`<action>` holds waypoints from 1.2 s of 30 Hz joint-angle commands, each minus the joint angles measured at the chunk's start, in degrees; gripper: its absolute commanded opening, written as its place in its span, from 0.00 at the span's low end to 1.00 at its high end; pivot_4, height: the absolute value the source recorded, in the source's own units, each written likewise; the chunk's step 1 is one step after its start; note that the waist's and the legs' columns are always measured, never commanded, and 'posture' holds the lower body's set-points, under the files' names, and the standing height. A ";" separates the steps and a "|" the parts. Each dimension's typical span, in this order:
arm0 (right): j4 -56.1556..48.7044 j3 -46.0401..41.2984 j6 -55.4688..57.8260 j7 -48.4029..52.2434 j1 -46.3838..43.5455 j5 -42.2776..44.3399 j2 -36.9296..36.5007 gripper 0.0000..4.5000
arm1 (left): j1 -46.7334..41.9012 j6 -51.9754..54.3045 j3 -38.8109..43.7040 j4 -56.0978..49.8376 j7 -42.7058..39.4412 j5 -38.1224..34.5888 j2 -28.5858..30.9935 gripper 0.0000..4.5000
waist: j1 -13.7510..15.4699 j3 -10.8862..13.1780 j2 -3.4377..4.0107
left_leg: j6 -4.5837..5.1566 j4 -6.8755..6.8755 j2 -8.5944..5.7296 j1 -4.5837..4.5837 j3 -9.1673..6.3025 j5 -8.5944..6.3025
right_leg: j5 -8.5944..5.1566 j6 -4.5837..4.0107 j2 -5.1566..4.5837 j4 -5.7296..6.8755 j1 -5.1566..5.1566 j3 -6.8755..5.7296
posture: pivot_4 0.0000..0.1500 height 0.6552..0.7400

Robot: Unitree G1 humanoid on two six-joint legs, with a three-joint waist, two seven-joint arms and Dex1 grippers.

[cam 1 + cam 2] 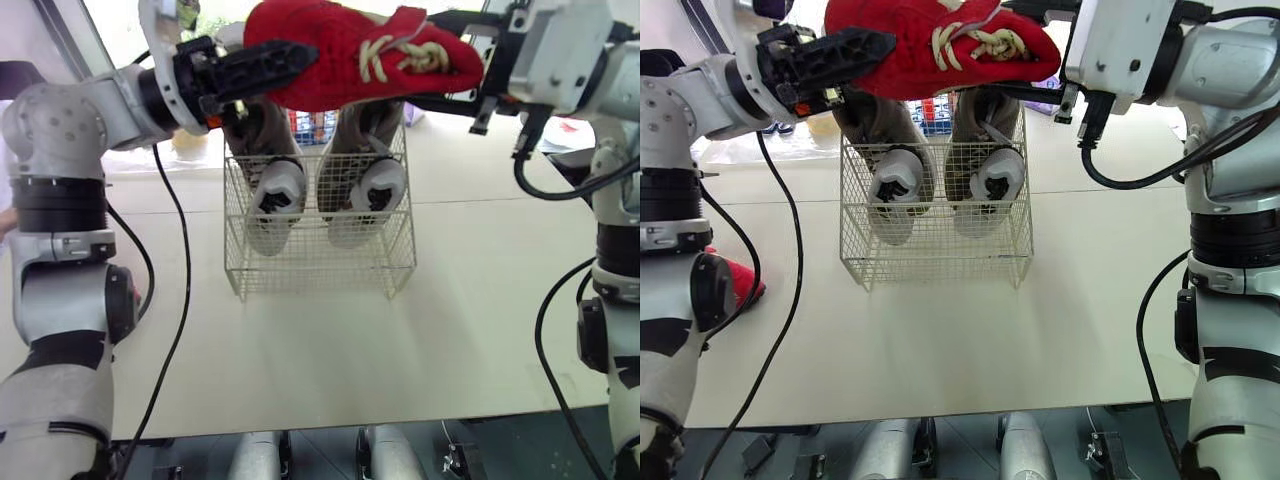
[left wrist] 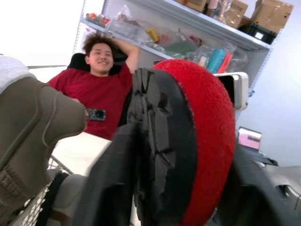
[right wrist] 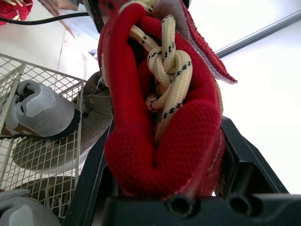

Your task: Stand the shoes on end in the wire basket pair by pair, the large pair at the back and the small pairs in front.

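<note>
A red mesh shoe (image 1: 335, 60) (cream rope laces (image 1: 405, 58)) above wire basket (image 1: 320, 275).

1. The left arm (image 1: 60, 130) is made of rounded light-grey metal shells. Small dark screws dot its round joint cap, and wide black ring bands split the segments.
2. A thin black cable (image 1: 182, 260) hangs at 3 o'clock of that arm.
3. The left fingers (image 1: 260, 62) are long, black, ribbed plastic, with a small orange tab (image 1: 800, 108) at their base.
4. The right arm (image 1: 1230, 150) has smooth pale-grey shells and a black joint band. It ends in a boxy white wrist housing (image 1: 1120, 45).
5. Black looping cables (image 1: 1140, 180) hang at 6 o'clock of the housing.
6. The right fingers (image 3: 249, 165) are matte black moulded plastic, and their base has two round sockets.
</note>
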 commanded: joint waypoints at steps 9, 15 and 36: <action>-9.51 -16.88 26.36 -14.31 10.04 19.01 2.02 1.00 | 3.67 1.63 17.09 -4.33 10.95 -7.40 -3.51 0.05 | 0.35 0.02 -0.07 | 0.00 0.05 0.03 0.00 -0.13 0.00 | 0.01 -0.01 -0.08 -0.02 0.10 -0.03 | 1.00 0.15; -20.10 -25.94 41.34 -40.64 18.80 51.17 20.55 1.00 | 7.39 -4.01 24.80 -13.95 25.85 -14.87 -14.04 0.05 | 0.25 0.02 -0.08 | -0.08 0.14 0.03 0.03 -0.38 0.06 | 0.02 -0.02 -0.11 0.17 0.13 -0.08 | 1.00 0.15; -21.37 -16.64 35.57 -51.42 11.73 58.13 34.06 1.00 | 10.67 -10.83 18.58 -16.01 30.96 -16.60 -24.08 0.05 | 0.16 0.01 -0.10 | -0.06 0.09 -0.05 0.01 -0.34 0.05 | 0.01 -0.02 -0.02 0.21 0.07 -0.07 | 1.00 0.15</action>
